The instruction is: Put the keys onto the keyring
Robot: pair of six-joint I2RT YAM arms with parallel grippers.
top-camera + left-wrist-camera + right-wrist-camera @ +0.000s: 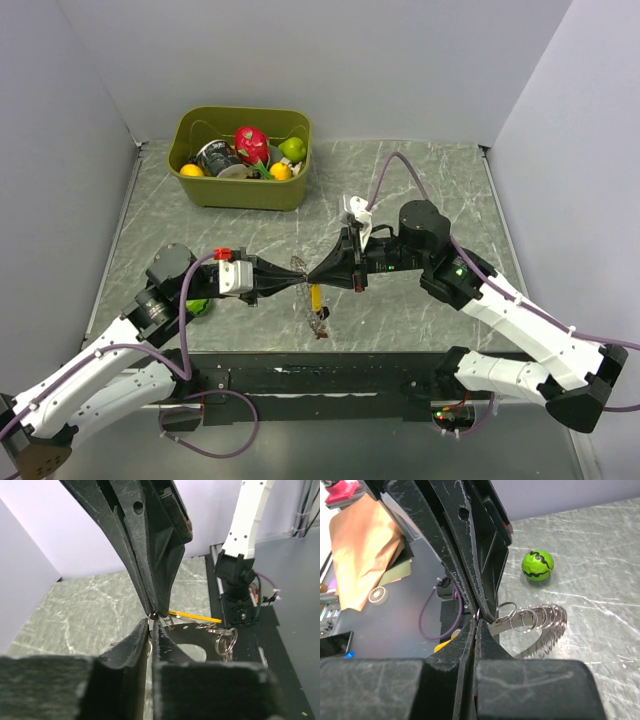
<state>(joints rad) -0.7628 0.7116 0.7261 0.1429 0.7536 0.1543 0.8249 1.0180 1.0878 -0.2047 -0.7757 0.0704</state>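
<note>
My left gripper [298, 283] and right gripper [312, 280] meet tip to tip above the table's middle. Both are shut on the thin wire of the keyring [297, 265], pinching it at one spot. In the right wrist view the keyring [540, 617] shows as a curved grey band strung with several small rings, and it runs off from the left gripper's tip. A key with a yellow head [316, 298] hangs just under the meeting point and also shows in the left wrist view [195, 616]. A small cluster of rings and tags [321, 326] dangles below it. I see no black key.
A green bin [240, 192] with fruit and a cup stands at the back left. A green ball [200, 306] lies by the left arm and also shows in the right wrist view [538, 565]. A white camera mount sits on the right gripper.
</note>
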